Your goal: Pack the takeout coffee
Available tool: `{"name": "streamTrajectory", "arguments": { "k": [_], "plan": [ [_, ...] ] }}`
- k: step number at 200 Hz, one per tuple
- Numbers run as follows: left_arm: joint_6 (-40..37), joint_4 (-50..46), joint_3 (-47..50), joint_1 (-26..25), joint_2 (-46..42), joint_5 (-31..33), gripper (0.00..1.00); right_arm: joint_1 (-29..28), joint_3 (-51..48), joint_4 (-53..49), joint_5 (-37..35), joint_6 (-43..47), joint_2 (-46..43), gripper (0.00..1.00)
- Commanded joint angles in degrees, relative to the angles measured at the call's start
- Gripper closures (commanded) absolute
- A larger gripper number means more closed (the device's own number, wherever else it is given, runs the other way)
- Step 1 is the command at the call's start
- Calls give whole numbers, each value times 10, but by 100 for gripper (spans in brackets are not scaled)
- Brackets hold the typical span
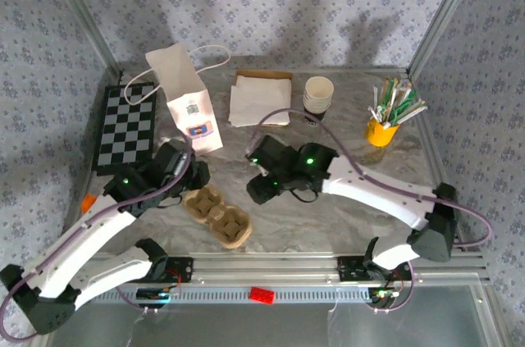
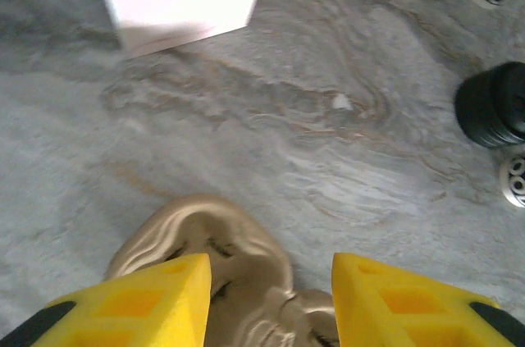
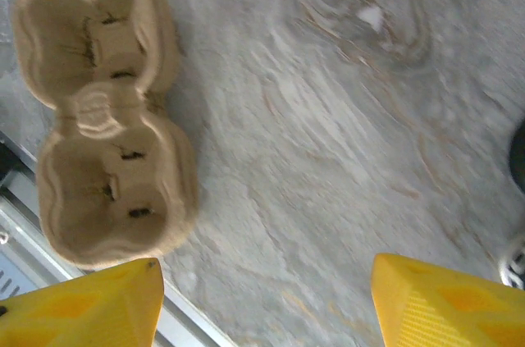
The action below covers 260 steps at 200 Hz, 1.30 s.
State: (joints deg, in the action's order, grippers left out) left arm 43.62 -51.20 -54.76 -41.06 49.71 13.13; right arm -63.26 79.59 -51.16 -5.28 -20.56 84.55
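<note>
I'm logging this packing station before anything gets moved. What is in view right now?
paper bag: one, white, standing at back left
checkerboard: one, black and white, left of the bag
napkins: one pile, white, back centre
paper cups: one stack, cream, lidless, right of the napkins
holder: one, yellow, back right, full of sticks
cup carrier: one, brown, two empty wells, front centre
red block: one, red, on the front rail
table: one, grey marbled
left tool: one, yellow fingers, open, over the carrier's end
right tool: one, yellow fingers, open, over bare table beside the carrier
</note>
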Motion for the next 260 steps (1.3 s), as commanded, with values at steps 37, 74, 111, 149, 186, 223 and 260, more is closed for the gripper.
{"name": "streamTrajectory", "arguments": {
  "k": [37,74,111,149,186,223,260],
  "plan": [
    [45,-82,51,71,-80,16,57,-99,82,43,-58,-41,144,32],
    [44,-98,55,118,-115,2,57,-121,142,32,-53,-34,228,36],
    [50,-117,54,132,-137,16,57,-130,180,16,-45,-53,281,40],
    [55,-127,56,141,-153,21,57,-129,203,10,-45,-62,315,42],
    [56,-134,54,146,-162,27,55,-127,205,19,-35,-63,331,44],
    [58,-134,56,149,-164,31,55,-125,216,7,-31,-62,351,46],
    [57,-131,56,150,-163,30,54,-123,221,4,-34,-57,362,52]
  ]
}}
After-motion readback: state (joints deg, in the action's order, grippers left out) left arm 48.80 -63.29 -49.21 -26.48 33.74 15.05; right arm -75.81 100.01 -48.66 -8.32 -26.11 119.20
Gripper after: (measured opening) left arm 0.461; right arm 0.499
